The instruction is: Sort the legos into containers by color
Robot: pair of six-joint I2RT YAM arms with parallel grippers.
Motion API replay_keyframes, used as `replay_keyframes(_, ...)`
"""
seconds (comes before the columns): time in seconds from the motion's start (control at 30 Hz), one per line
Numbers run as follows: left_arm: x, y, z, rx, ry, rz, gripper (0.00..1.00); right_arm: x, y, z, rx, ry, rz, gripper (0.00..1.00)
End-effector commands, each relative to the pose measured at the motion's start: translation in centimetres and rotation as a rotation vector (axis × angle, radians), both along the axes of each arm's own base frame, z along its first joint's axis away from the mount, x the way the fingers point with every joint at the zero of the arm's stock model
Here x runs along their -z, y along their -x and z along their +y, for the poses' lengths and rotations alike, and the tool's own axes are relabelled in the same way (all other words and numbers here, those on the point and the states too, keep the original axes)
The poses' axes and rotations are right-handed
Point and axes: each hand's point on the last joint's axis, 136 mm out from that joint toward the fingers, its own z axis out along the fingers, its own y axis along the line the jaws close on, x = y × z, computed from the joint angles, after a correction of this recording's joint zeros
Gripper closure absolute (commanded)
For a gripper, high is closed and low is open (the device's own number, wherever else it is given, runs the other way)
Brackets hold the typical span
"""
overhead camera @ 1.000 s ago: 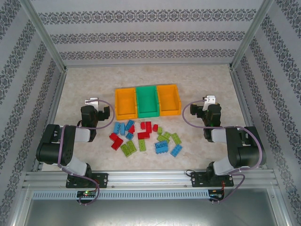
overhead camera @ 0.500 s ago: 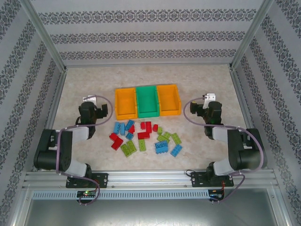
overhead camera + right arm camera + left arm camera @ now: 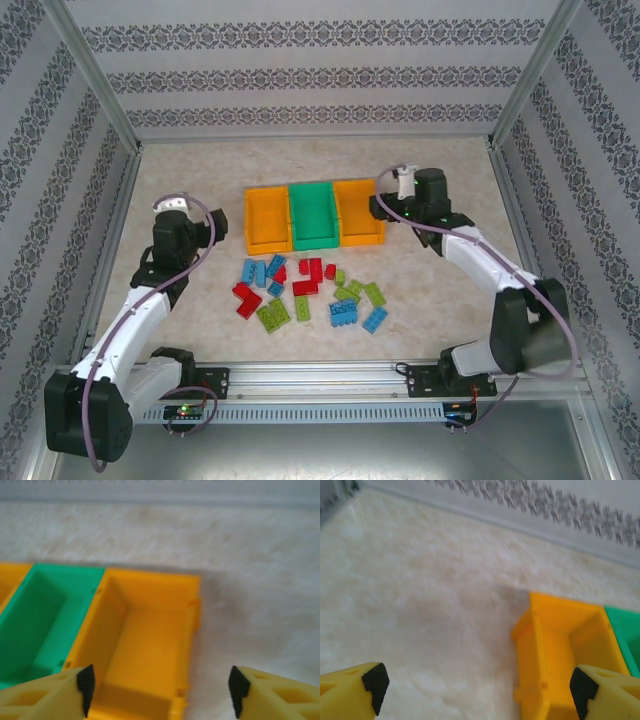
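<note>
Top external view: legos (image 3: 310, 290) lie scattered on the table (image 3: 420, 160) just base-side of the containers (image 3: 313, 215); left gripper (image 3: 477, 682) and right gripper (image 3: 160, 682), both spread and empty, stand at that row's ends, the right one clearly nearer.

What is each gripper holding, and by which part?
Nothing is held. The left gripper is open and empty near the left orange bin, the right gripper open and empty by the right orange bin. The legos lie on the table.
</note>
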Motion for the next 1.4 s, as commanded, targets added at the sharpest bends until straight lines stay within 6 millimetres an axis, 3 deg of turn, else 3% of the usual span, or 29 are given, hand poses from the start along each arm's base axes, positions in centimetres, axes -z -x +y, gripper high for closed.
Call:
replay_keyframes(0.0,3.0,2.2,-2.1,0.071,0.054,0.115,0.05,4.4,1.8,0.4,0.006,0.013,0.234,0.31)
replay_keyframes(0.17,4.6,3.5,-3.3,0.106,0.066,0.138,0.05,7.1,0.6,0.4,0.067,0.042,0.322,0.36)
replay_keyframes(0.3,5.3,4.2,-3.6,0.113,0.078,0.144,0.05,8.1,-0.1,0.4,0.09,0.053,0.342,0.39)
replay_keyframes(0.47,6.1,4.7,-4.3,0.136,0.087,0.157,0.04,8.9,-1.1,0.2,0.111,0.079,0.361,0.56)
replay_keyframes(0.57,6.2,4.8,-4.6,0.145,0.079,0.158,0.04,9.0,-1.4,-0.5,0.143,0.103,0.358,0.74)
replay_keyframes(0.7,5.9,4.9,-5.1,0.161,0.071,0.15,0.01,8.8,-1.6,-2.0,0.187,0.129,0.342,0.86)
replay_keyframes(0.93,5.0,5.1,-6.9,0.207,0.025,0.132,0.0,8.5,-1.1,-5.0,0.24,0.111,0.343,0.89)
replay_keyframes(1.03,4.1,5.6,-9.1,0.281,-0.021,0.1,0.0,8.5,-0.6,-5.0,0.22,0.095,0.36,0.82)
replay_keyframes(1.07,3.7,5.7,-10.0,0.306,-0.036,0.086,0.0,8.5,-0.5,-4.9,0.212,0.092,0.364,0.68)
replay_keyframes(1.2,2.2,7.1,-13.7,0.404,-0.058,0.069,0.0,8.1,0.0,-4.5,0.212,0.059,0.364,0.4)
replay_keyframes(1.33,2.1,8.7,-17.0,0.487,-0.129,0.091,0.0,6.3,1.0,-4.6,0.221,0.027,0.312,0.18)
replay_keyframes(1.37,2.2,8.9,-17.7,0.505,-0.144,0.098,0.0,5.7,1.5,-4.6,0.22,0.022,0.3,0.17)
